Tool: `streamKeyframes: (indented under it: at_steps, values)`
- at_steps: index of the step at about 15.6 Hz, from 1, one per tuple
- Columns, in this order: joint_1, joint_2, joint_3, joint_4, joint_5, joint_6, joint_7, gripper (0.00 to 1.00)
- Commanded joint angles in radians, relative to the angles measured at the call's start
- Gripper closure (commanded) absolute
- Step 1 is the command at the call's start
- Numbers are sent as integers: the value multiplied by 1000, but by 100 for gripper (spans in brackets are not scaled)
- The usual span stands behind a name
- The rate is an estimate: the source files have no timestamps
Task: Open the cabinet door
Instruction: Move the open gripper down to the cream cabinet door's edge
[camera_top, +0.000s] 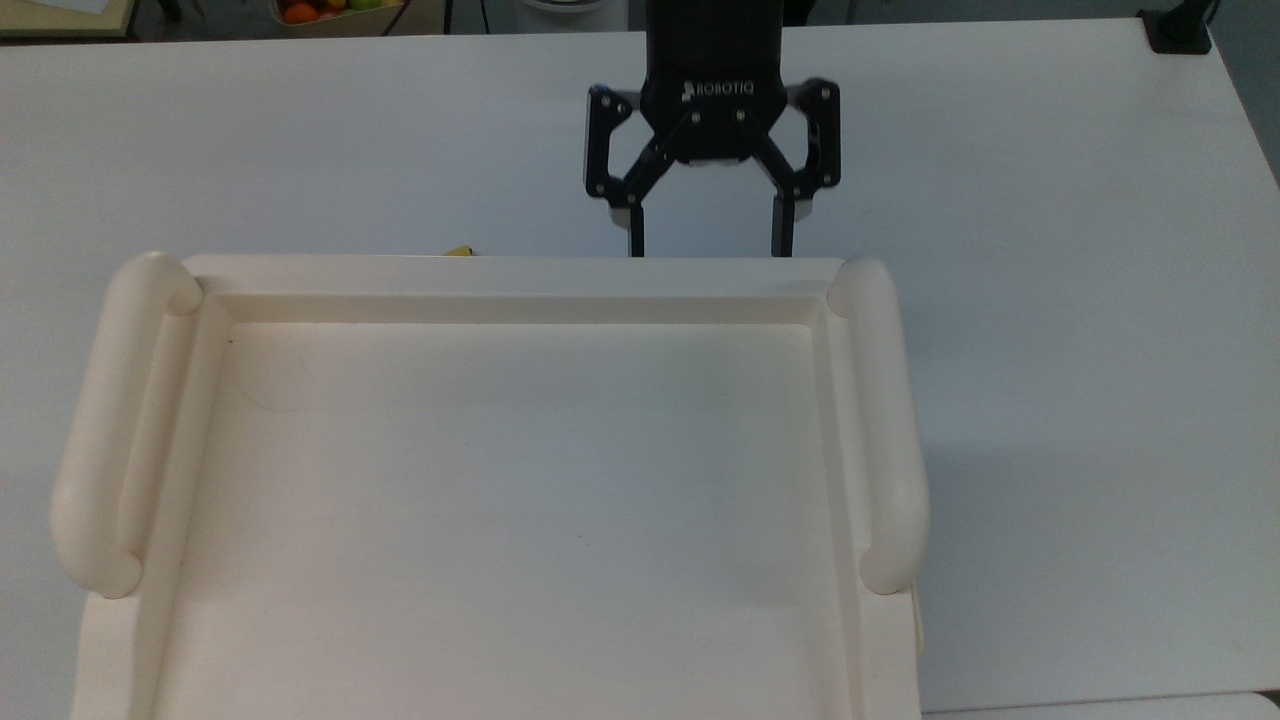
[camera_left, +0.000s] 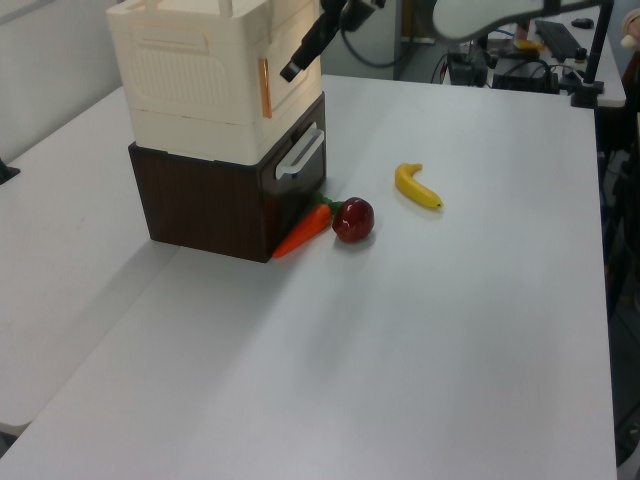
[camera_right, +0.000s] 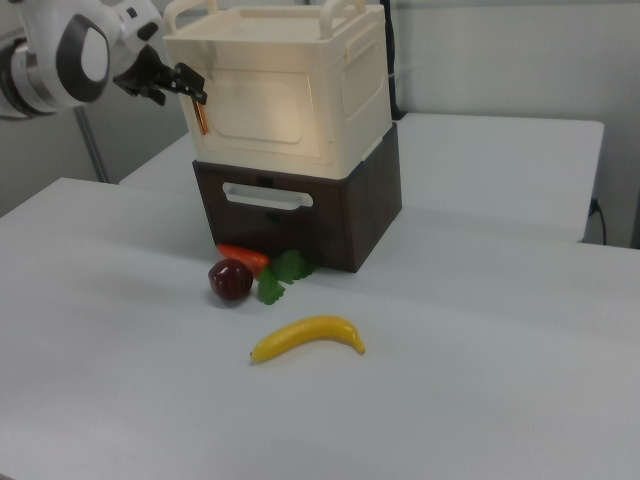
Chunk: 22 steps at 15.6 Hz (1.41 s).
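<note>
- The cream cabinet (camera_left: 215, 75) sits on a dark brown drawer unit (camera_left: 235, 195).
- The end effector (camera_left: 300, 58) hangs just beside the cabinet door (camera_left: 292, 62), which is closed.
- A carrot (camera_left: 303, 230), an apple (camera_left: 353, 219) and a banana (camera_left: 417, 187) lie on the tabletop (camera_left: 420, 340).

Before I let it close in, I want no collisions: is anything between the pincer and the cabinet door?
Nothing visible. The open pincer hangs just off the cabinet door, near its orange handle. The carrot, apple and banana lie on the table below.
</note>
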Motion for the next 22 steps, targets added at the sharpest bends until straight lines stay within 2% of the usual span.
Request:
streamKeyframes:
  at_steps: [1, 3, 5, 10, 11, 15, 18, 22]
  values:
    - [10, 80, -10, 69, -112, 53, 109, 8]
    - [11, 108, -10, 97, -158, 54, 172, 17]
    - [10, 111, -8, 98, -181, 54, 202, 30]
    - [20, 110, -8, 94, -183, 48, 218, 60]
    - [28, 105, -8, 91, -181, 45, 218, 62]
    - [34, 78, -7, 78, -178, 36, 218, 81]
    - [34, 67, -7, 72, -176, 17, 218, 91]
    - [33, 61, -7, 54, -176, 13, 218, 91]
